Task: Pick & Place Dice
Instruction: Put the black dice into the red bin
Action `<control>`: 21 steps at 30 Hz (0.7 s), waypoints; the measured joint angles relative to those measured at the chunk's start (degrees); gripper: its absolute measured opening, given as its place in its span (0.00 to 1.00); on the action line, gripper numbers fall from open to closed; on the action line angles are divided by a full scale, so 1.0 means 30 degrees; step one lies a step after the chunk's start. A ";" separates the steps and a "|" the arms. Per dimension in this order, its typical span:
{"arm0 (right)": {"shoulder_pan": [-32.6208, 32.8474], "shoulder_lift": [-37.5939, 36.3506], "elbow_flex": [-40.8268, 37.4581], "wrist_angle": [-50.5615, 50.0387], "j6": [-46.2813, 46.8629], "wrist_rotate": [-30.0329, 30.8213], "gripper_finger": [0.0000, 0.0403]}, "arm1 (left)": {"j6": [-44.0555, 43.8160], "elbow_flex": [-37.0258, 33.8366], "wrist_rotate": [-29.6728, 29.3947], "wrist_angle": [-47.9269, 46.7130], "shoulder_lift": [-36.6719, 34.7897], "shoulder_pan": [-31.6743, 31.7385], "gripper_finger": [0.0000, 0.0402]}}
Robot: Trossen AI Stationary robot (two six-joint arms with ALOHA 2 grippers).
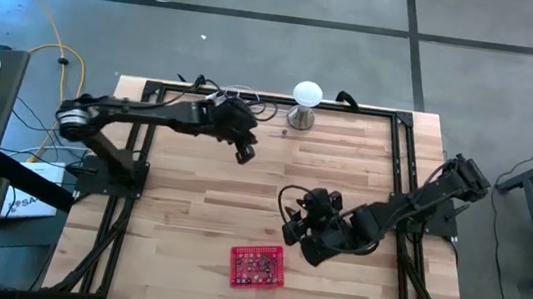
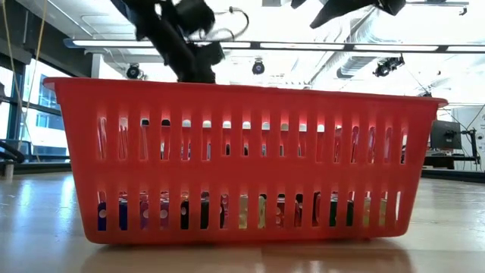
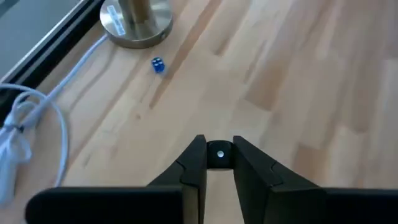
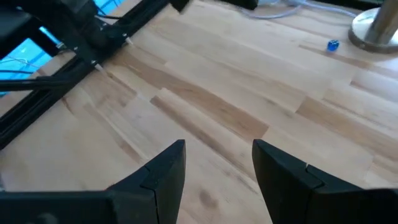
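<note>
From above, the left gripper (image 1: 244, 153) hangs over the upper middle of the table (image 1: 188, 221), near the white ball-topped stand (image 1: 305, 104). The right gripper (image 1: 305, 232) waits lower down, just up and right of the red basket (image 1: 257, 266), maybe so it stays out of the way.

From table height, the basket wall fills the frame. Many dice (image 2: 227, 212) in mixed colours lie along its bottom, seen through the slots.

In the left wrist view, the two fingers are pinched on one small dark die (image 3: 218, 156), held between the tips. I think it is being carried to the basket. A blue die (image 3: 158, 65) lies on the wood at the upper left, just beside the stand's round foot.

In the right wrist view, the fingers stand apart with nothing between them. The blue die shows at the upper right.
</note>
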 joint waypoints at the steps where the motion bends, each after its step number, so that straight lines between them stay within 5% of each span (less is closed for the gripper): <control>1: 0.0193 0.0061 -0.0010 0.0094 -0.0006 0.0132 0.44 | -0.0513 0.0000 -0.0032 -0.0299 -0.0480 -0.0292 0.12; 8: 0.1799 0.0014 -0.0007 0.0490 -0.0537 0.0875 0.44 | -0.4435 0.0022 -0.0786 -0.1340 -0.3076 -0.4256 0.12; 21: 0.4655 0.0443 -0.0019 0.2630 -0.1252 0.1437 0.44 | -1.1242 0.0029 -0.6649 0.0352 -0.2758 -1.3903 0.12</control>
